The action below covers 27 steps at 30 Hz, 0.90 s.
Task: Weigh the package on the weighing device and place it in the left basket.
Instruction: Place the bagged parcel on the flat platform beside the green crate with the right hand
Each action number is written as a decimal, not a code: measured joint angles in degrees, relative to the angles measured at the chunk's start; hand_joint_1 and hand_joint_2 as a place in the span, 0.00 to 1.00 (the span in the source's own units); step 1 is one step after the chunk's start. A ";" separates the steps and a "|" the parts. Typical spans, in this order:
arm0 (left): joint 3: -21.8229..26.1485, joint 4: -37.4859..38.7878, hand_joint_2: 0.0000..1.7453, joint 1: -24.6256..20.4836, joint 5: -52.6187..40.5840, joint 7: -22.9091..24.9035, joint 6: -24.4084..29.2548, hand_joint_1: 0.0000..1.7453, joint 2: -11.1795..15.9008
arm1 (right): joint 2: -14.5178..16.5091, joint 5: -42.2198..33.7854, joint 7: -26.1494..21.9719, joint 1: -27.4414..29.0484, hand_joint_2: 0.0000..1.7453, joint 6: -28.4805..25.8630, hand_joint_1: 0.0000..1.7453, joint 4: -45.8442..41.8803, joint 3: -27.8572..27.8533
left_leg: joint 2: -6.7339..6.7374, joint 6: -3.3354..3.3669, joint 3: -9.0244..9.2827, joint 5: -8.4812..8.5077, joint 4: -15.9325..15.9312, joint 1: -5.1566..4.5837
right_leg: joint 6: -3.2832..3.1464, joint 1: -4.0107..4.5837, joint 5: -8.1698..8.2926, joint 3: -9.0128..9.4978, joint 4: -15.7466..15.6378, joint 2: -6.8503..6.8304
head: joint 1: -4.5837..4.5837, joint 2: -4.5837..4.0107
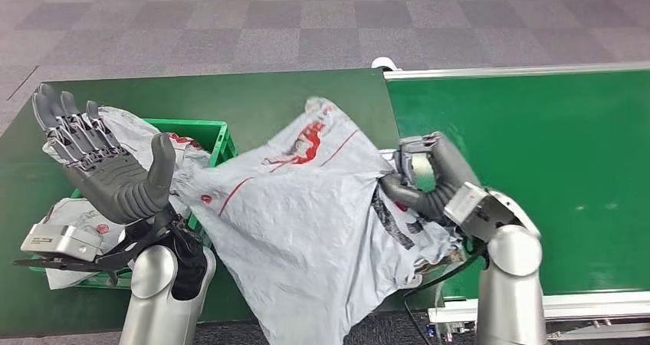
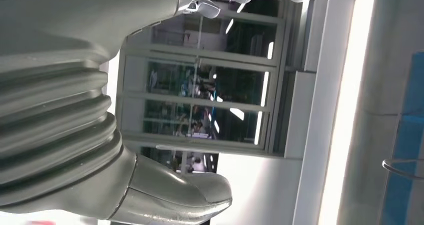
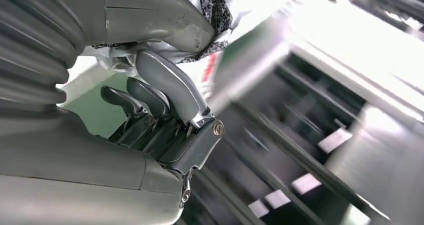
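Grey plastic package point(image 1: 306, 215), soft and floppy (probably light, slippery), hangs from the right robot hand point(image 1: 424, 178) gripping its edge, beside the basket point(image 1: 207, 134); left robot hand point(image 1: 103, 165) spread, empty.

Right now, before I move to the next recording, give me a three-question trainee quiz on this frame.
1. True or false: the left hand grips the grey package.
2. Which hand holds the package? A) left B) right C) both
3. Fill in: the green basket already holds other grey ____.

Key: 1 false, it is raised with fingers spread, holding nothing. 2 B, the right hand clutches the package's edge. 3 packages.
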 joint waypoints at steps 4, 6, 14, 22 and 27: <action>1.25 0.55 1.00 0.03 0.07 0.00 -1.18 0.00 -1.00 | -1.19 -0.43 1.30 0.08 1.00 0.00 1.00 8.03 0.76 | -0.02 -0.01 -0.02 0.00 0.00 0.00 | -0.01 0.00 0.00 -0.03 0.00 0.01 | 0.00 0.00; 1.65 0.82 1.00 0.03 0.08 0.00 -1.37 0.00 -1.30 | -1.63 -0.27 1.73 0.09 1.00 0.00 1.00 10.26 0.82 | -0.02 -0.02 -0.03 -0.02 0.00 0.00 | -0.02 0.00 -0.01 -0.06 0.00 0.02 | -0.01 0.00; 2.34 2.32 1.00 0.02 0.16 0.00 -2.71 0.00 -1.57 | -3.26 11.74 7.13 0.94 1.00 0.00 1.00 13.31 -2.82 | -0.01 -0.02 -0.06 -0.07 0.00 0.00 | -0.01 0.00 -0.05 -0.10 0.00 0.01 | 0.01 0.00; 3.08 3.10 1.00 0.07 0.05 0.00 -3.34 0.00 -1.58 | -3.39 18.09 11.68 0.93 1.00 0.00 1.00 16.10 -6.32 | 0.00 -0.03 -0.04 -0.06 0.00 0.00 | -0.01 0.00 -0.03 -0.08 0.00 0.01 | 0.01 0.00; 3.44 3.30 1.00 0.12 -0.25 0.00 -3.98 0.00 -1.60 | -2.81 23.91 8.01 0.90 1.00 0.00 0.43 15.90 -9.57 | -0.03 -0.03 -0.05 -0.06 0.00 0.00 | -0.02 0.00 -0.03 -0.06 0.00 0.00 | 0.00 0.00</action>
